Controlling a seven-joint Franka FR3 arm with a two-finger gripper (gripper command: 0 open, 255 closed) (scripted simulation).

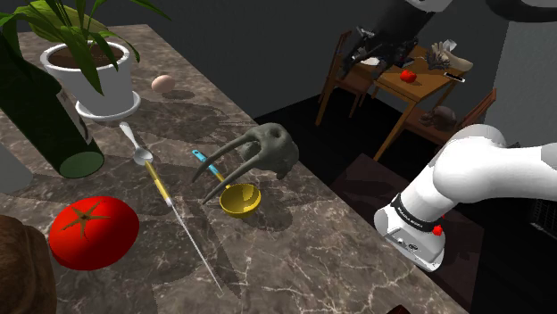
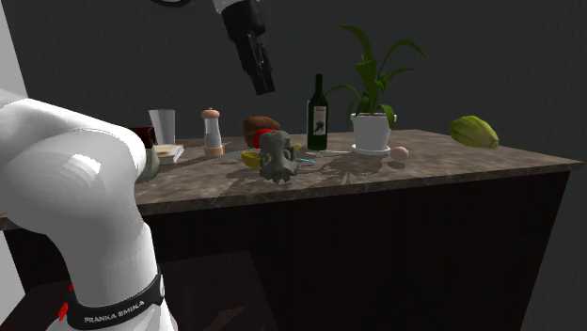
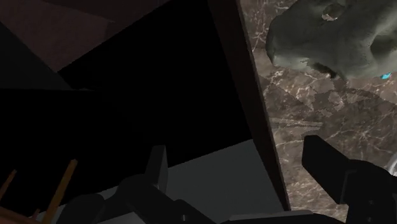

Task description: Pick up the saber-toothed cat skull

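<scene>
Grey-green skull (image 3: 331, 35) lies beyond the spread fingers (image 3: 332, 167), untouched.

Home: marble counter (image 1: 312, 259), dining table (image 1: 435, 86).

Grey-green skull (image 1: 268, 152), dull and mottled, and the surface (image 1: 295, 259) is brown marble, pale veins running all through it. Yellow bowl (image 1: 240, 199), glossy red tomato (image 1: 93, 232) with a green stalk, dark green bottle (image 1: 45, 116), white pot (image 1: 94, 76), green leaves (image 1: 67, 22). Egg (image 1: 162, 83), pale tan. The hand (image 2: 265, 86) is all black (the arm (image 1: 486, 174) white, one red spot on it). Green fruit (image 2: 473, 132) too.
</scene>
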